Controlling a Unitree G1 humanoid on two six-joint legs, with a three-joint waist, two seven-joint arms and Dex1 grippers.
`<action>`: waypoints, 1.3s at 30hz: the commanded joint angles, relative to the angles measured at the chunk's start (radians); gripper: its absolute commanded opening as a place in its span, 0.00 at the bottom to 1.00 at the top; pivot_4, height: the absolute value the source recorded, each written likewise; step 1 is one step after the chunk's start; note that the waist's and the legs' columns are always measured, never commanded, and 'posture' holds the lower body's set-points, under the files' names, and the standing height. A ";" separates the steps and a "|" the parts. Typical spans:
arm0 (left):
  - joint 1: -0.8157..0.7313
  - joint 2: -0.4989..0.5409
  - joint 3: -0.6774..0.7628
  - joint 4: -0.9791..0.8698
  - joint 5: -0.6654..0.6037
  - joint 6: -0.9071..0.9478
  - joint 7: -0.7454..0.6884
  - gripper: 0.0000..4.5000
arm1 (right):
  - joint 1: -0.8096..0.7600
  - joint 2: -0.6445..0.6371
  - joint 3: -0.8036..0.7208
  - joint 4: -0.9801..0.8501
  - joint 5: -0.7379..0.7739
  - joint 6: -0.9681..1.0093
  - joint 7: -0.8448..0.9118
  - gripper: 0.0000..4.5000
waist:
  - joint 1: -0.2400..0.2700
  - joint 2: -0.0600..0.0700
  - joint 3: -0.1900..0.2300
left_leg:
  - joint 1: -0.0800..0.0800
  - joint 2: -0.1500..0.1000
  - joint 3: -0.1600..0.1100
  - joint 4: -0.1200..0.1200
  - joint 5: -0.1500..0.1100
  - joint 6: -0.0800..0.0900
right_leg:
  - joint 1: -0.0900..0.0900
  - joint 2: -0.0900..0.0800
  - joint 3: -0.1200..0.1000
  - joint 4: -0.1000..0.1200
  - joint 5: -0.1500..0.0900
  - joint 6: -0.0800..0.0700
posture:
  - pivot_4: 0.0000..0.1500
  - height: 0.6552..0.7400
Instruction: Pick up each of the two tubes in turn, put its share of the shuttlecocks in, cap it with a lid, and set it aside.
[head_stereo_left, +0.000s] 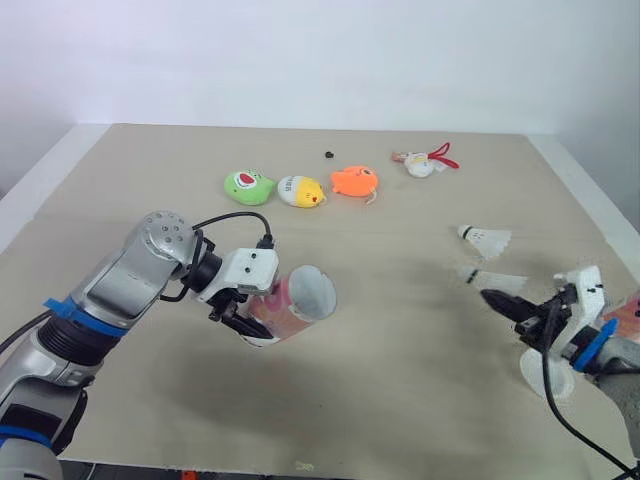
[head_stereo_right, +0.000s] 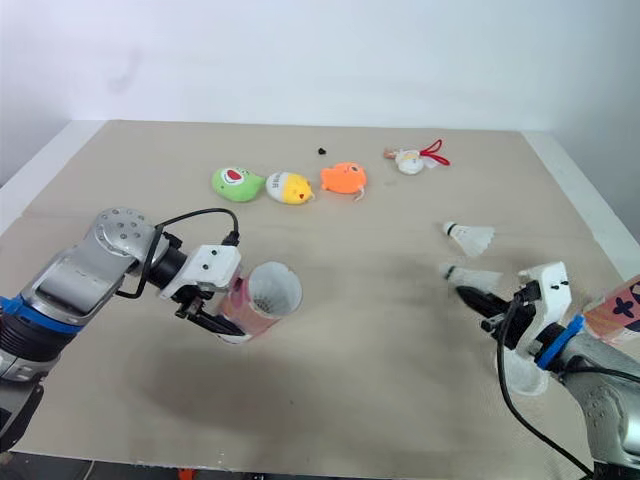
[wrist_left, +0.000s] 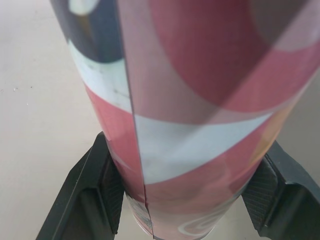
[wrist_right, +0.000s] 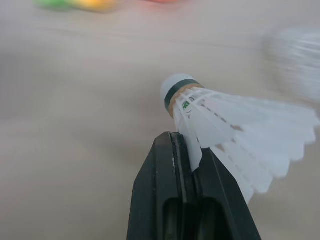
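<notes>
My left gripper is shut on a pink and red tube, held low over the table with its open white mouth turned to the right. In the left wrist view the black fingers clamp both sides of the tube. At the right, my right gripper is shut on the feathers of a white shuttlecock with a green-banded cork. A second shuttlecock lies on the table just beyond it. Another pink tube shows at the right edge.
A green toy, a yellow toy and an orange toy lie in a row at the far middle, with a white toy with a red ribbon further right. A whitish translucent object sits under my right wrist.
</notes>
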 joint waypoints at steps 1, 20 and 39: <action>-0.029 0.027 -0.002 0.011 0.014 -0.026 -0.024 0.61 | -0.025 -0.037 0.006 -0.172 0.109 0.038 0.030 0.01 | -0.001 -0.001 0.001 | 0.000 0.002 0.000 0.000 0.000 0.000 | 0.000 0.001 0.000 0.000 0.001 -0.001 | 1.00 1.00; -0.040 0.059 -0.008 0.051 0.019 -0.031 -0.069 0.61 | -0.456 -0.122 0.430 -0.401 0.066 0.049 0.016 0.01 | 0.000 -0.004 0.002 | -0.002 0.004 0.001 0.001 0.001 -0.001 | -0.003 0.004 -0.001 0.001 0.002 -0.004 | 1.00 1.00; -0.023 0.035 -0.011 0.048 0.011 -0.022 -0.040 0.61 | -0.677 -0.043 0.662 -0.235 -0.125 -0.027 0.162 0.77 | 0.002 -0.004 0.002 | -0.002 0.004 0.002 0.003 0.001 -0.001 | -0.004 0.003 -0.001 0.002 0.004 -0.007 | 1.00 1.00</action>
